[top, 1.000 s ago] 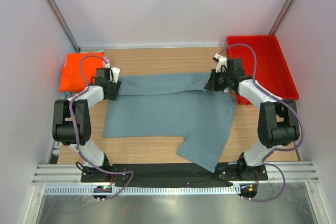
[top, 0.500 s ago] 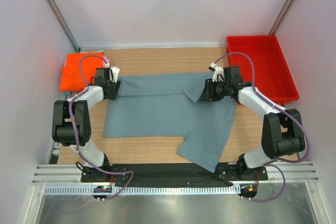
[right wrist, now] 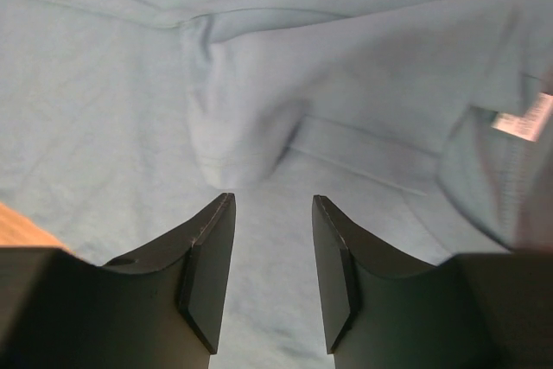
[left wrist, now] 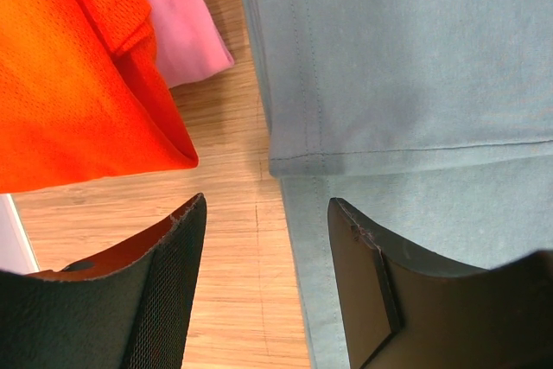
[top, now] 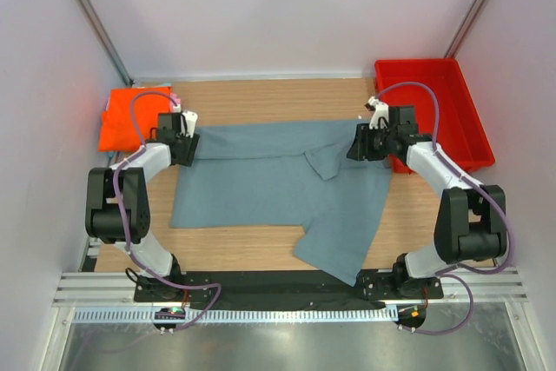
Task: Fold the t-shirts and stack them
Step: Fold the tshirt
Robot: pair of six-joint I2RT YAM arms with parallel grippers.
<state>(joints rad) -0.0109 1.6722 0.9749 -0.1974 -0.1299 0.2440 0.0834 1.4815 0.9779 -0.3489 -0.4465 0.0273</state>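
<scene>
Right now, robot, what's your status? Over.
Left gripper open at edge of grey-blue t-shirt. Right gripper open over its folded-in sleeve. Orange t-shirt, pink t-shirt lie apart, leftward.

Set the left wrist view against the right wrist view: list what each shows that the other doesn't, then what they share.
Left wrist only: the orange t-shirt, the pink t-shirt peeking out beside it, and a stitched hem of the grey-blue t-shirt. Right wrist only: a bunched fold in that shirt and a blurred white label at the right edge. Both: grey-blue cloth, some bare wooden table, and an open gripper with nothing between its fingers, the left gripper and the right gripper.
</scene>
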